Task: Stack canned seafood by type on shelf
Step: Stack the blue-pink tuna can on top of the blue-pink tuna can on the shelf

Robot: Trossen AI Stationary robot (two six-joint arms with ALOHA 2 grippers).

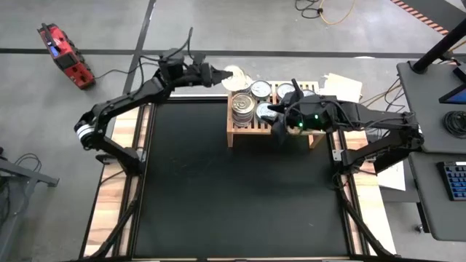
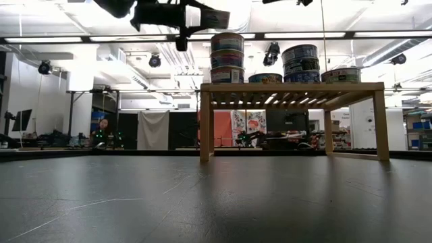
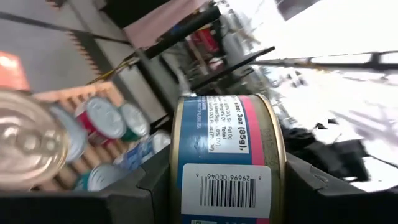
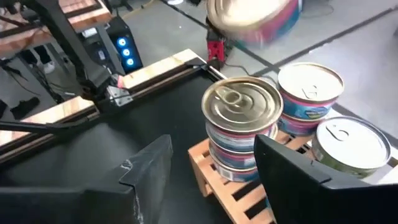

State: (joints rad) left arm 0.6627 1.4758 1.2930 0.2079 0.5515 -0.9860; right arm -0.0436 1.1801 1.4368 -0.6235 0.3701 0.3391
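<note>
We see the left end effector (image 1: 222, 75) raised beside the far left corner of the shelf (image 1: 237, 135), its fingers closed on a can (image 3: 227, 158) with a blue and pink label — held level, barcode facing the wrist camera. In the low view that can (image 2: 212, 18) hangs above and just left of the tallest stack (image 2: 227, 58).

The shelf stands at the far edge of the black mat (image 1: 233, 189) on the surface. On it, that stack (image 1: 242, 109) sits at the left end, with more cans (image 1: 261, 89) beside it towards the right.

The right end effector (image 1: 277, 120) hovers over the front of the shelf, near its middle. Its fingers (image 4: 292, 165) are apart and hold nothing, with the stack (image 4: 241, 127) between them in its wrist view.
</note>
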